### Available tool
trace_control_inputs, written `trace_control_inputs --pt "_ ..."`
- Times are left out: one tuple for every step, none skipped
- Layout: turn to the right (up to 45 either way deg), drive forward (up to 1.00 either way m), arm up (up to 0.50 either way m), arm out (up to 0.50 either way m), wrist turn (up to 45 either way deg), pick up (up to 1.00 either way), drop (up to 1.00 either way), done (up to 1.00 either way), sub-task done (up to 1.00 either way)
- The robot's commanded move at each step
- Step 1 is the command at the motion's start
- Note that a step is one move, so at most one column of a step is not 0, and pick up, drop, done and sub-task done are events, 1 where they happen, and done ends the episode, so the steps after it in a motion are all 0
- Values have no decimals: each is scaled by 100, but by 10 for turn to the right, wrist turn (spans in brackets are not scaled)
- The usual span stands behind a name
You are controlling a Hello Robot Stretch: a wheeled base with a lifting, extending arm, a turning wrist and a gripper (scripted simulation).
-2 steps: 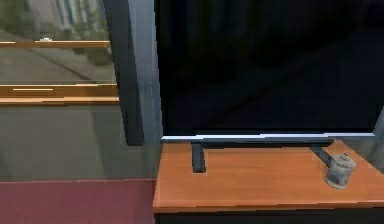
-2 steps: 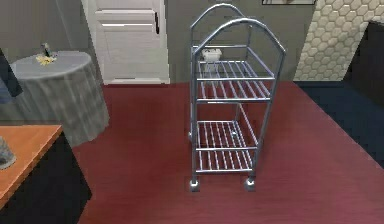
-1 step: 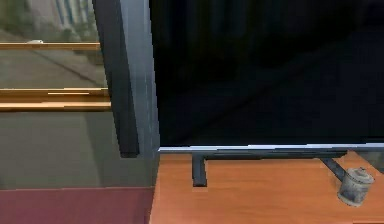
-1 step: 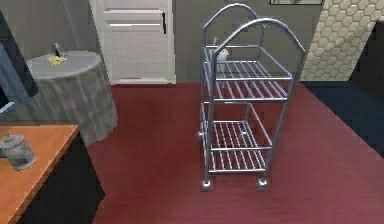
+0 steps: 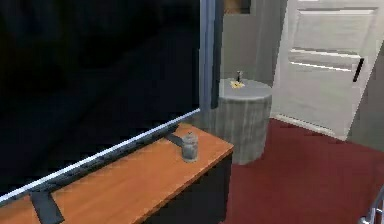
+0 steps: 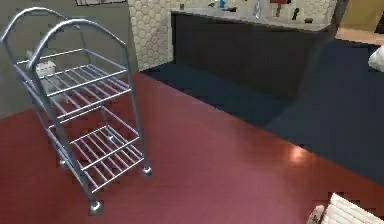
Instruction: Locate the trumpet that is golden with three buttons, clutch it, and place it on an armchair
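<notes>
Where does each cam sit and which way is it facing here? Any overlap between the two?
Forward view: on the robot, looking ahead and somewhat down at a dark TV on a wooden stand, a round grey side table with a small yellow thing on top, and a white door; own body: none.
Arm side view: fixed on the robot's body, looking out to the arm's side at a metal wire cart and a dark counter beyond; own body: none.
Shared: the red floor; I can't match any single object across them.

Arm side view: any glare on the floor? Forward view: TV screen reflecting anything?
Arm side view: one small bright spot on the red floor, right of the metal rack. Forward view: the TV screen is flat black, no reflection.
</notes>
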Motion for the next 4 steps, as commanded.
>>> trace_control_inputs --pt "450 0 0 0 0 0 0 0 0" --pt "450 0 0 0 0 0 0 0 0" --pt "0 40 0 0 0 0 0 0 0" --pt "0 5 0 0 0 0 0 0 0"
